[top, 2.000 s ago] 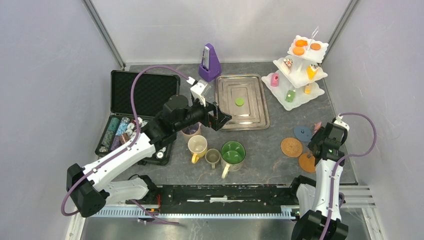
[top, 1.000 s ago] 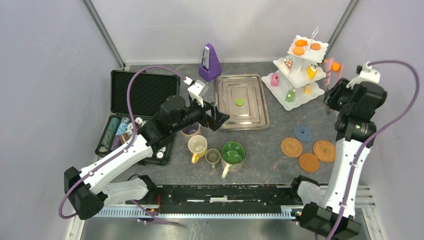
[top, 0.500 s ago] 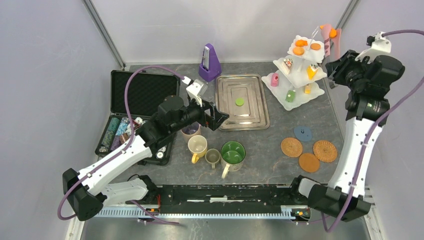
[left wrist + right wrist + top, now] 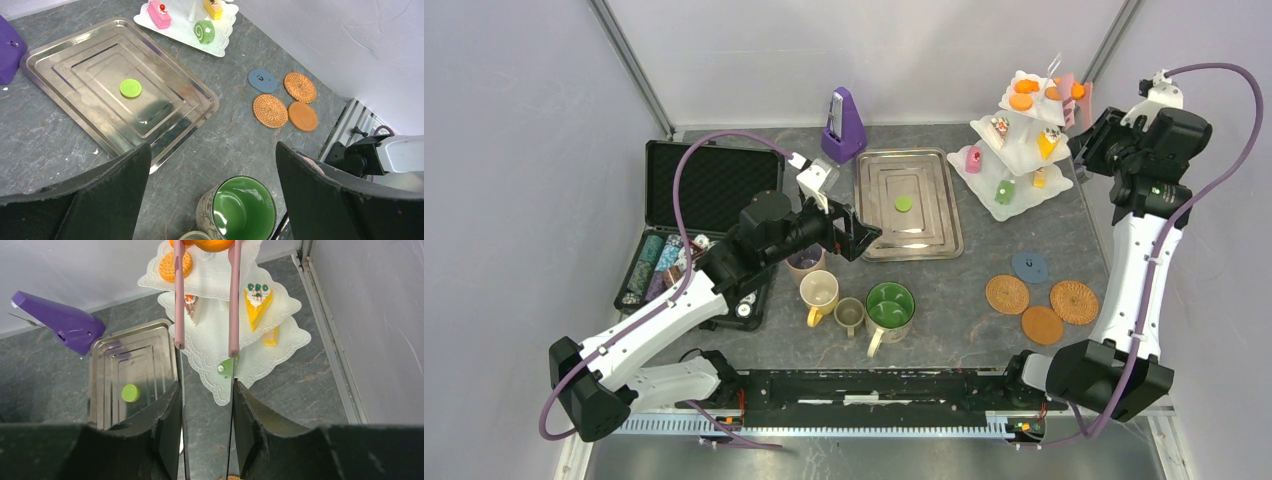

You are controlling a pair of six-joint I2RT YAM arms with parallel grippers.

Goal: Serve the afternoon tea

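Pink object [image 4: 210,244] sits pinched in your right gripper [image 4: 1072,88], just over the top tier of the white stand [image 4: 214,276]; your left gripper [image 4: 212,150] hangs spread wide near the metal tray [image 4: 165,65]

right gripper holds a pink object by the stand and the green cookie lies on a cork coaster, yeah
No: the green cookie lies on the metal tray, not a coaster; the left wrist view shows it. The right gripper does hold a pink object by the stand.
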